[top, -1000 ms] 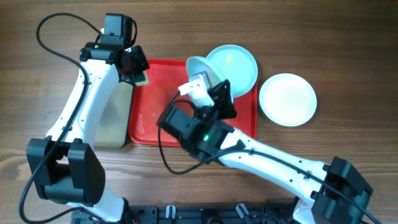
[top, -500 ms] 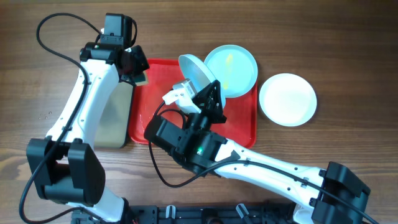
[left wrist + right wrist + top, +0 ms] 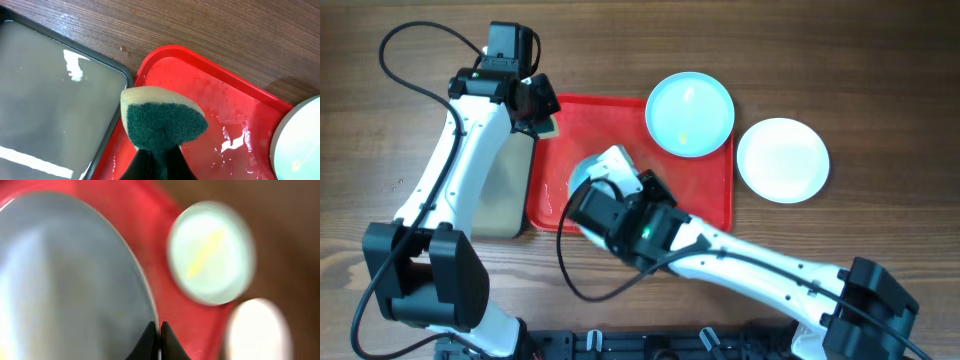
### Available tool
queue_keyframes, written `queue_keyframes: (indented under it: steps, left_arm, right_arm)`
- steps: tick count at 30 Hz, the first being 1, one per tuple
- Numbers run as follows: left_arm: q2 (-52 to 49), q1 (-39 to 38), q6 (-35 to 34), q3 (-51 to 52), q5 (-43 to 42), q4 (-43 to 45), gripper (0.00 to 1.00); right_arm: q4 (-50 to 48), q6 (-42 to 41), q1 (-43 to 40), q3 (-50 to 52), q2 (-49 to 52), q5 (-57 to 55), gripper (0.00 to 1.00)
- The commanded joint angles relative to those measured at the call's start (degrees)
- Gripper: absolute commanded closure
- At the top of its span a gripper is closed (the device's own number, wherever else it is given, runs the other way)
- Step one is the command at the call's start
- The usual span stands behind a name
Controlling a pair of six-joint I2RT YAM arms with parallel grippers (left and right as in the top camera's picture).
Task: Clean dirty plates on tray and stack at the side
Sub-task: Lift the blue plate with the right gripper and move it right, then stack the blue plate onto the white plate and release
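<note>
Blue plate (image 3: 75, 280) now lower over tray (image 3: 590, 120)

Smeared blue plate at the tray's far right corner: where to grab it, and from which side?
Pinch the rim of the smeared blue plate where it juts past the tray's far edge, coming from the far side. It lies shallow and face up with no handle, and a finger could probably slip under there. The right gripper is shut on another plate.
</note>
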State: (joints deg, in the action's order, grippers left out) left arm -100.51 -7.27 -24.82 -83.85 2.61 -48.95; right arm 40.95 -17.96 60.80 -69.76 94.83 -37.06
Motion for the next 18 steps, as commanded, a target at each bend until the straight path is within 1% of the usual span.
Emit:
queue_keyframes:
  steps: [1,3,4,6,7,9,13,18]
  left_arm:
    - [-0.57,0.04,-1.16,-0.48,-0.68,-0.20,0.96]
    - [-0.57,0.04,-1.16,-0.48,-0.68,-0.57,0.96]
    - [-0.57,0.04,-1.16,-0.48,-0.68,-0.72,0.96]
    - [-0.57,0.04,-1.16,-0.48,-0.68,-0.79,0.96]
    - [-0.57,0.04,-1.16,-0.48,-0.68,-0.81,0.96]
    - [-0.57,0.04,-1.16,-0.48,-0.68,-0.81,0.96]
    - [-0.57,0.04,-1.16,-0.48,-0.68,-0.81,0.96]
    - [-0.57,0.04,-1.16,-0.48,-0.68,-0.79,0.96]
  right_arm:
    - [0.04,-4.68,-6.91,-0.11,-4.90,19.43,0.96]
    - [0.13,-4.52,-12.59,-0.11,-8.07,25.44,0.96]
    - [0.48,-4.48,-16.70,-0.11,-9.90,29.16,0.96]
    - [1.46,-4.50,-21.77,-0.09,-11.69,33.11,0.96]
    - [2.97,-4.52,-26.71,-0.09,-12.90,35.56,0.96]
    - [5.16,-4.57,-33.16,-0.09,-13.66,37.73,0.96]
    - [8.68,-4.52,-49.51,0.33,-13.68,43.23,0.96]
    - [8.57,-4.55,-68.26,4.28,-13.62,44.61,0.96]
